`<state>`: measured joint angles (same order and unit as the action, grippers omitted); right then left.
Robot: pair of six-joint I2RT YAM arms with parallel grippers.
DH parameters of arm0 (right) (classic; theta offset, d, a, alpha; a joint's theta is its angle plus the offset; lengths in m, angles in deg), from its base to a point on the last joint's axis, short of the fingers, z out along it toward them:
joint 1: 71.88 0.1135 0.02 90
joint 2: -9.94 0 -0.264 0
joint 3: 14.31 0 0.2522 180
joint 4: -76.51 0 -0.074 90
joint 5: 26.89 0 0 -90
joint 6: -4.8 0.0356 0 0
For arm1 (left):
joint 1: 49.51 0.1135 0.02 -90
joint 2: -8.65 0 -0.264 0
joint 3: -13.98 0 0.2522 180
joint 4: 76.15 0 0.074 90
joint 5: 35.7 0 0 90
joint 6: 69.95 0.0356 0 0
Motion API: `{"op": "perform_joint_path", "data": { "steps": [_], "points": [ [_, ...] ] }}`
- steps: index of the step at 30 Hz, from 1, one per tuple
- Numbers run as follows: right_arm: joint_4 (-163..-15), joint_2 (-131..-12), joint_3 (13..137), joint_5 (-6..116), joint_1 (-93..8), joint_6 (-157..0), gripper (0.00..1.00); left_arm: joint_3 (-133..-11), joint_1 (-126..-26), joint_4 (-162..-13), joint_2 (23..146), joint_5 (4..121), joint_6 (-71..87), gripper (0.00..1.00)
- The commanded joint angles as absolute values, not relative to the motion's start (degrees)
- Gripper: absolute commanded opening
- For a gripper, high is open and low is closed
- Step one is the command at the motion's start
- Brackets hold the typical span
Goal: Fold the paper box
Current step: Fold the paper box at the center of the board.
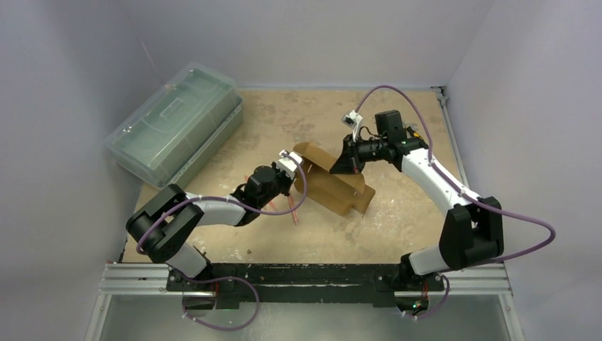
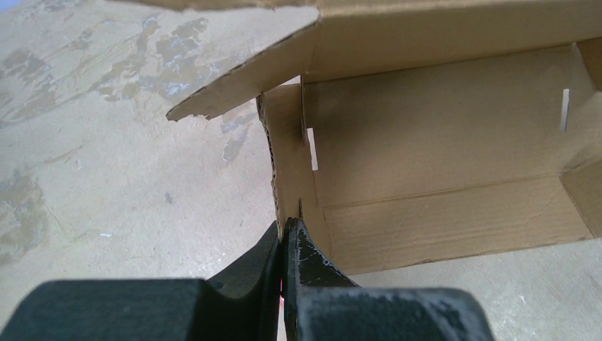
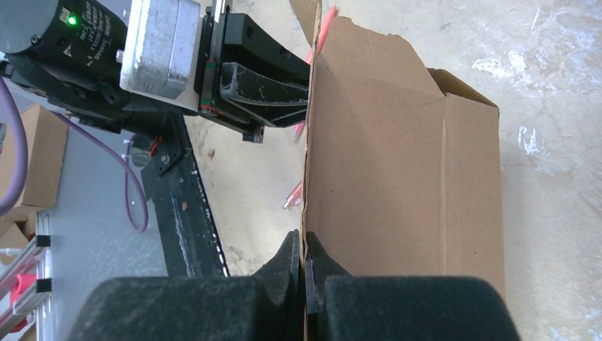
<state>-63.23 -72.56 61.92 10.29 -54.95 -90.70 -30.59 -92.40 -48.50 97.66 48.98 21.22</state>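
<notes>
The paper box [image 1: 334, 186] sits half-formed in the middle of the bench [image 1: 284, 241], the left pincer [image 2: 287, 231] pinching a wall edge and the right pincer [image 3: 304, 245] pinching a panel's rim. Both bites look shallow, so an uneven pull could slip, tear or flatten it. The left wrist view shows the inner slots [image 2: 312, 149]; the right wrist view shows the outer panel [image 3: 397, 177].

my left gripper [image 2: 287, 226] and right gripper [image 3: 303, 241] are both pinched tight on opposite edges of the box [image 1: 341, 188], my left arm reaching forward low with its elbow bent, my right arm arching in from the right, wrists facing each other.
</notes>
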Motion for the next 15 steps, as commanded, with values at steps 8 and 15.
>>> {"op": "perform_joint_path", "data": {
  "steps": [8,15],
  "points": [
    [-60.6,-75.84,68.22,2.35,-54.92,-88.67,0.0,-27.77,-92.81,-43.41,96.61,46.04,23.57,0.0],
    [-51.61,-78.54,72.18,-0.99,-54.88,-94.76,0.0,-25.11,-92.86,-40.91,95.73,45.5,23.87,0.0]
  ]
}}
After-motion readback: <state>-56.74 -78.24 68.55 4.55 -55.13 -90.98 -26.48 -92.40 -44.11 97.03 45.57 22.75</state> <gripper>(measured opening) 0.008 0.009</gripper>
